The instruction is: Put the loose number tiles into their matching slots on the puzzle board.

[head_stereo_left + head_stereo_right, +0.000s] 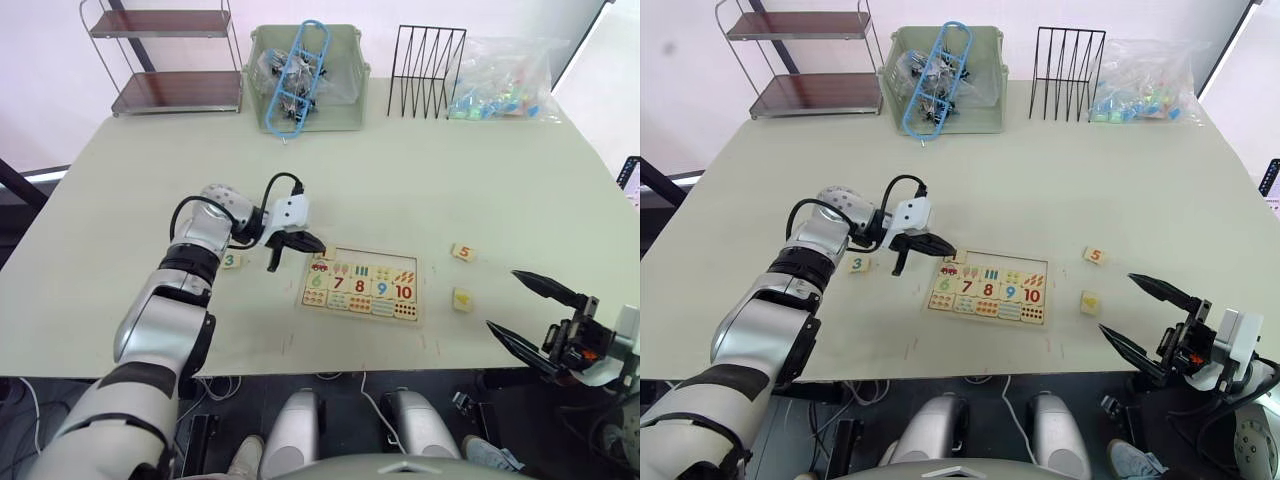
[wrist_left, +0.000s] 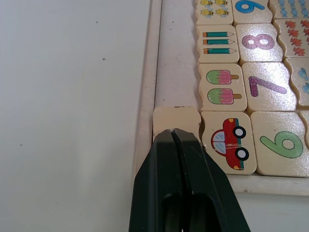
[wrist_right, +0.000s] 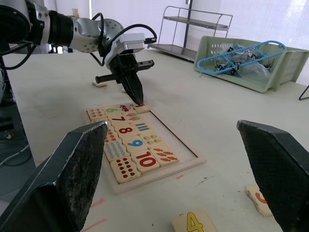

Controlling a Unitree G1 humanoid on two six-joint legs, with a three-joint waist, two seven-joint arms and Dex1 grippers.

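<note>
Jaws first: your left gripper [image 2: 175, 137] is clenched, its tip pressing the number 1 tile [image 2: 176, 118] into the corner slot of the board [image 1: 312, 300], beside the car piece; your right gripper [image 1: 520, 312] hangs spread wide off the desk's right front edge. That tile looks nearly seated, so lift clear next. Then fetch the 3 [image 1: 231, 260] left of the board, or the 5 [image 1: 462, 252] and 4 [image 3: 193, 223] to its right.

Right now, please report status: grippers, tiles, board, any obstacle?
Left gripper shut, tip on the number 1 tile in the board corner slot. Right gripper open, off the board. Tiles 3, 4, 5 loose. Nothing in the way.
</note>
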